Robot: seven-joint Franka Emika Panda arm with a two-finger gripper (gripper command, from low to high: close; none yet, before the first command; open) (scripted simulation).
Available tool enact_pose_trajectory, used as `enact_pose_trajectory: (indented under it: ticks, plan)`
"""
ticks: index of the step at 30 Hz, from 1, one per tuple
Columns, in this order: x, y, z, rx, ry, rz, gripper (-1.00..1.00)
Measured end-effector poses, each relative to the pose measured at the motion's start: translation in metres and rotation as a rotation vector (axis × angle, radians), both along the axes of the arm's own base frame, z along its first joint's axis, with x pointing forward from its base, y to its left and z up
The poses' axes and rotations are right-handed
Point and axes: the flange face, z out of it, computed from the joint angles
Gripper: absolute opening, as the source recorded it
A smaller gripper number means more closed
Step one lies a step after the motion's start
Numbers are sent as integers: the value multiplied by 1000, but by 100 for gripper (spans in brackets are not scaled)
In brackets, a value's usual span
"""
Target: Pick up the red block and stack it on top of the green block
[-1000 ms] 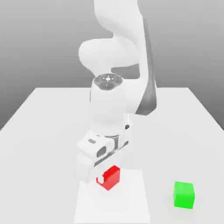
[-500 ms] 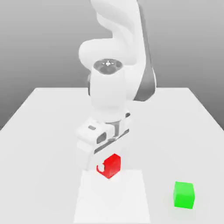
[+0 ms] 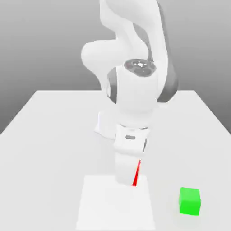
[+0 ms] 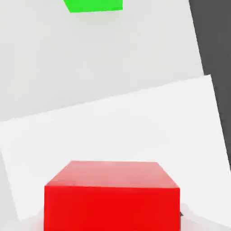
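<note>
So the claw (image 3: 132, 178) is clamping the small glossy red cube (image 4: 112, 196) above the white counter (image 3: 54, 135) — stacking onto the bright green cube (image 3: 189, 201) is remaining.

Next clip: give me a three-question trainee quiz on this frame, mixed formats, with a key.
1. True or false: the red block rests on the green block.
2. Multiple choice: in the exterior view, where does the green block stand relative to the gripper? A) toward the view's left, B) toward the view's right and nearer the camera, C) directly under it.
3. Fill in: the gripper is shut on the ____ block.

Key:
1. False. The green block stands alone on the table, with nothing on it.
2. B.
3. red. It sits between the fingers in the hand view.
</note>
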Motion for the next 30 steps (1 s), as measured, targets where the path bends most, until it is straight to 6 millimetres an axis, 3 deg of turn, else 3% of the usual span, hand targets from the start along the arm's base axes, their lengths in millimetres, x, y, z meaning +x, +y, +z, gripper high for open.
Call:
enact_pose_trajectory:
  ticks: [12, 23, 30]
  plan:
    - [12, 71, 12, 16, 15, 503, -100]
    - [8, 148, 21, 52, 6, 974, -100]
    - [10, 152, -24, 54, -1, 1004, -100]
